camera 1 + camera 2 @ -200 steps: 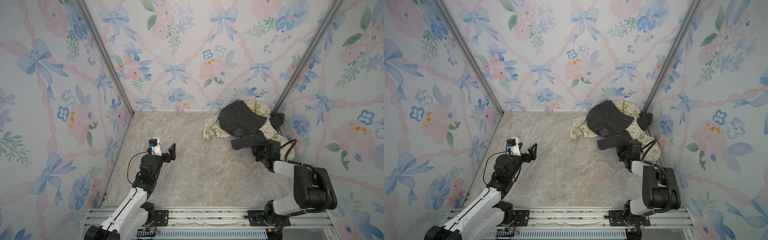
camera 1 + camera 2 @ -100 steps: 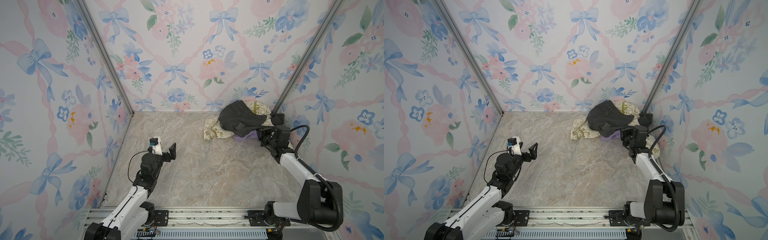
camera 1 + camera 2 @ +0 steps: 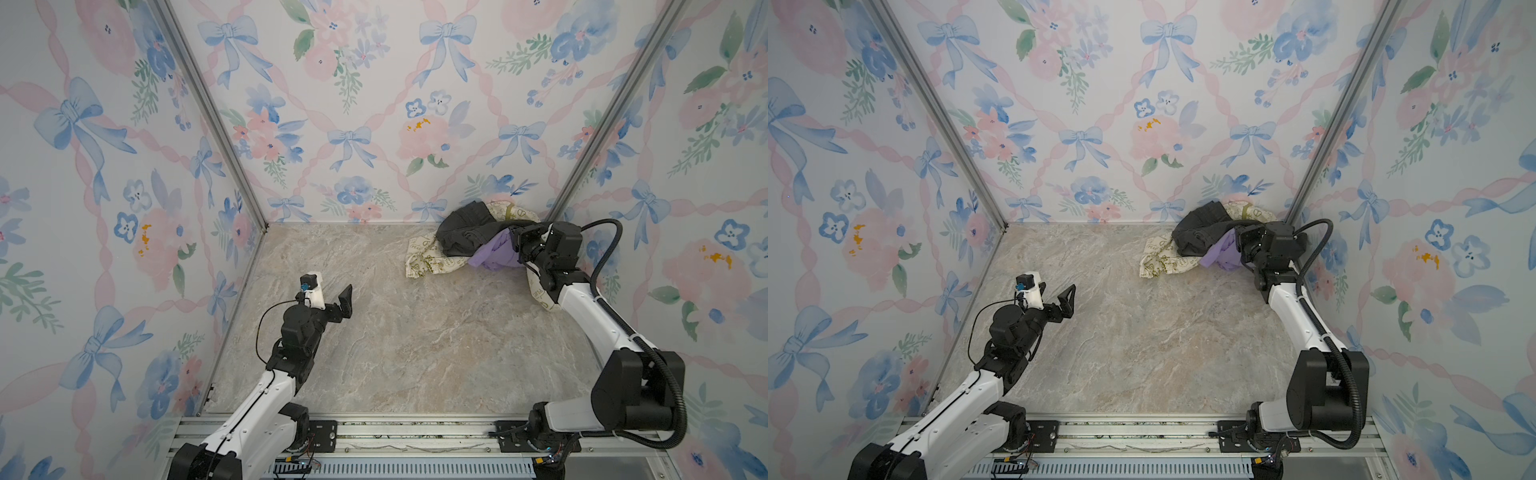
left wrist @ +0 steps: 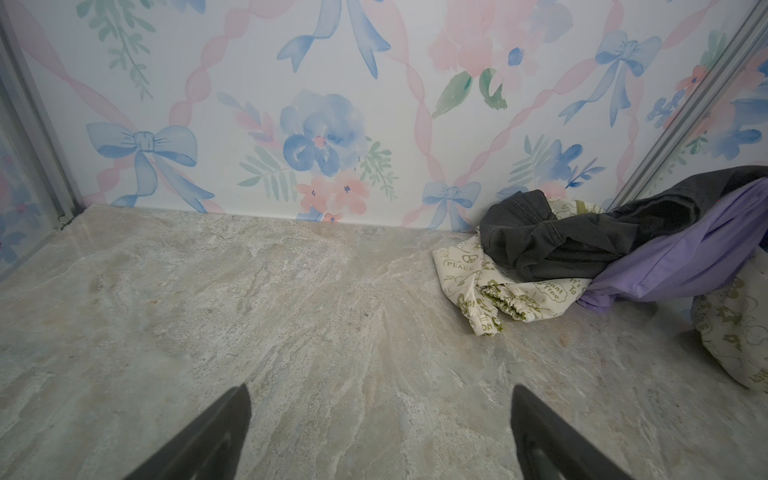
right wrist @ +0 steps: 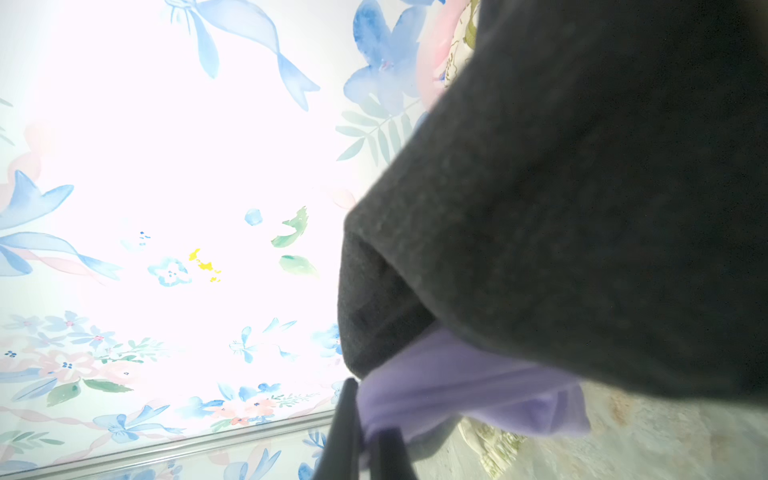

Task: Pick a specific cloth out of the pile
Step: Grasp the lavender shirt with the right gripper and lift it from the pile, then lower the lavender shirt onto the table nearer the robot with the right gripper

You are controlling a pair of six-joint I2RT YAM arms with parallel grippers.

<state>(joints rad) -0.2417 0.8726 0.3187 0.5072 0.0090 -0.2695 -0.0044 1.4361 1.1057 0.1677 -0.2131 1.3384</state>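
Note:
The cloth point(image 3: 494, 254) point(image 3: 1222, 252) is lavender and hangs lifted at the right side of the pile in both top views. My right gripper point(image 3: 517, 246) point(image 3: 1240, 245) is shut on one end of it. In the right wrist view the fingers point(image 5: 345, 432) pinch purple fabric point(image 5: 469, 395). The pile sits in the far right corner: a charcoal garment point(image 3: 465, 236) point(image 5: 582, 208) drapes over the cloth and on a cream printed cloth point(image 3: 428, 261) point(image 4: 469, 274). My left gripper point(image 3: 328, 293) point(image 3: 1052, 297) point(image 4: 380, 390) is open and empty over the floor's left side, far from the pile.
Floral walls close in the marble floor point(image 3: 395, 332) on three sides, with metal corner posts point(image 3: 582, 137). The pile lies against the back wall. Part of the cream cloth point(image 3: 540, 293) lies under my right forearm. A rail point(image 3: 374, 428) runs along the front edge.
My right gripper has risen and moved back toward the far right corner, drawing the lavender cloth out from under the charcoal garment. The left arm has hardly moved.

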